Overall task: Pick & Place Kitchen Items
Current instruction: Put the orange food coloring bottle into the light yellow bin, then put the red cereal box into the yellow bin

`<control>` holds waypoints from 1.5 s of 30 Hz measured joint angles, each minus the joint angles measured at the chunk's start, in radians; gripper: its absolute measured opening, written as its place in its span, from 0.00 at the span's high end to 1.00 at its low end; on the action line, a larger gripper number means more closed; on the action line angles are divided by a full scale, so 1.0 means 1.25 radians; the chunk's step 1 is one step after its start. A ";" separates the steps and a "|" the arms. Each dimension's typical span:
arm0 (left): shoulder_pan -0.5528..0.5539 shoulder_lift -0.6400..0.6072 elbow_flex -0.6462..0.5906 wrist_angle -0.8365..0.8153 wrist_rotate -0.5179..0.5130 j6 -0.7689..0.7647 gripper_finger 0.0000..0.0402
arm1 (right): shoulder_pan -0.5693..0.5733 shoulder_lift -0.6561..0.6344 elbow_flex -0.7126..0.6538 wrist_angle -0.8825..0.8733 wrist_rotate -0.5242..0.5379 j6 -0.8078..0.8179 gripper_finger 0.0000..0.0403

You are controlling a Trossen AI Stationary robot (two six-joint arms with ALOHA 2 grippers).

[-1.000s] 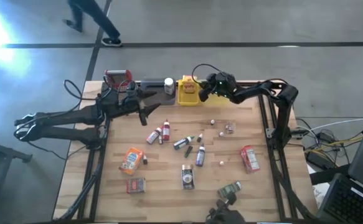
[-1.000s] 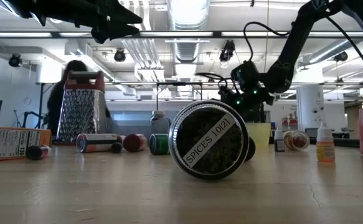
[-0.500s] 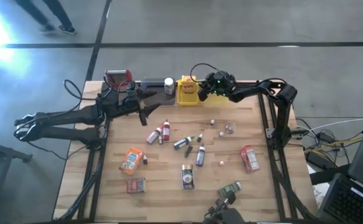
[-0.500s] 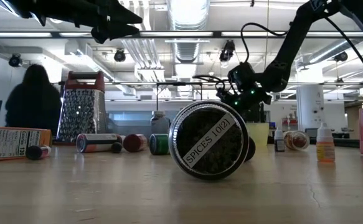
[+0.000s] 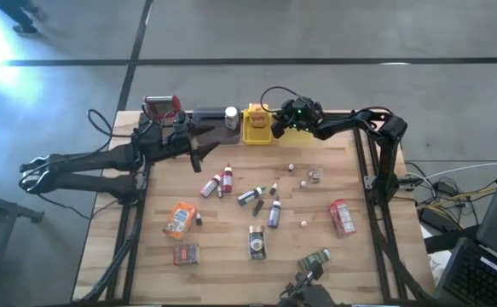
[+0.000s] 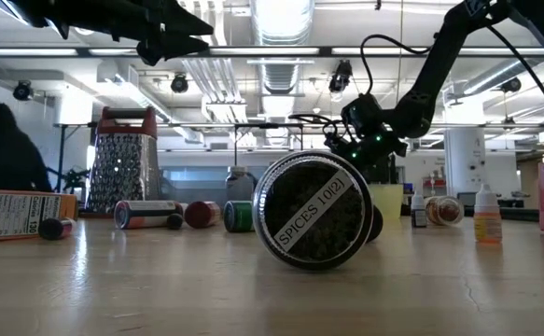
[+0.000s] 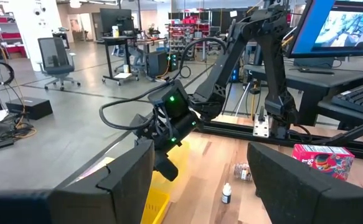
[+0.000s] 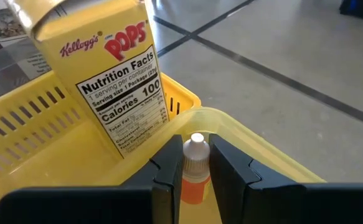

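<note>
— The wooden table (image 5: 231,256) is sitting in a big open workshop, grey floor all round, and most of the little kitchen things are still lying loose across the middle of it. Are you watching the far edge?

— I am. The right tool (image 8: 197,163) is reaching over the yellow tray (image 8: 38,155) at the back, and it is gripping a small dropper bottle (image 8: 195,168) with a white tip and an orange body.

— How is the bottle sitting in the tool?

— Upright, its long axis running across the two fingers, tip pointing up. The fingers are pressing on it from either side.

— And where does the tray lie from it?

— Right under and just ahead. The tool is hanging over the near rim, so the open floor of the tray is forward and down from the bottle. A yellow cereal box (image 8: 100,87) is already standing in a separate, brighter yellow basket, tilted, just to the left.

— So that box matters?

— I think so. If the bottle is going in, the free spot is the bare tray floor below it, beside the basket with the box.

— What about the other arm?

— The left tool (image 5: 199,155) is waiting by the grey tray (image 5: 210,117), fingers spread and holding nothing, well apart from the yellow one. The right is plainly the nearer.
</note>
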 joint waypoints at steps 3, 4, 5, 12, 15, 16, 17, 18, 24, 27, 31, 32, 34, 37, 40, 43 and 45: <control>0.000 0.000 0.000 0.000 0.000 0.000 0.34 | 0.000 0.000 0.000 0.000 0.000 -0.001 0.85; 0.000 0.000 0.000 0.000 0.000 0.000 0.34 | 0.000 0.000 0.000 0.000 0.000 -0.001 0.85; 0.000 0.000 0.000 0.000 0.001 0.000 0.34 | 0.000 0.000 0.000 0.000 0.000 -0.002 0.84; 0.000 0.000 0.000 0.000 0.001 0.000 0.34 | 0.000 0.000 0.000 0.001 0.000 -0.002 0.77; 0.000 0.000 0.000 0.000 0.001 0.000 0.34 | 0.000 -0.001 0.000 0.001 0.000 -0.002 0.75; 0.000 0.000 0.000 0.000 0.001 0.000 0.34 | 0.000 -0.001 0.000 0.002 0.000 -0.002 0.74; 0.000 0.000 0.000 0.000 0.001 0.000 0.34 | 0.000 -0.001 0.000 0.002 0.000 -0.002 0.74; 0.000 0.000 0.000 0.000 0.001 0.000 0.34 | 0.000 -0.001 0.000 0.002 0.000 -0.002 0.74; 0.000 0.000 0.000 0.000 0.001 0.000 0.34 | 0.000 -0.001 0.000 0.005 -0.001 -0.003 0.72; 0.000 0.000 0.000 0.000 0.001 0.000 0.34 | 0.000 -0.001 0.000 0.006 -0.001 -0.006 0.70; 0.000 0.000 0.000 0.000 0.001 0.000 0.34 | 0.000 -0.002 0.000 0.008 -0.001 -0.008 0.69; 0.000 0.000 0.000 0.000 0.001 0.000 0.34 | 0.000 -0.004 0.000 0.008 0.000 -0.010 0.68; 0.000 0.000 0.000 0.000 0.001 0.000 0.34 | 0.000 -0.017 0.000 0.008 -0.001 -0.024 0.67; 0.000 0.000 0.000 0.000 0.001 0.000 0.34 | 0.000 -0.059 0.000 0.005 0.001 -0.048 0.67; 0.000 0.000 0.000 0.000 0.001 0.000 0.34 | 0.000 -0.120 0.000 -0.008 0.003 -0.059 0.67; 0.000 0.000 0.000 0.000 0.001 0.001 0.34 | 0.000 -0.200 0.000 -0.056 0.004 -0.084 0.70; 0.000 0.000 0.000 0.000 0.001 0.001 0.34 | 0.000 -0.263 0.000 -0.109 0.004 -0.106 0.72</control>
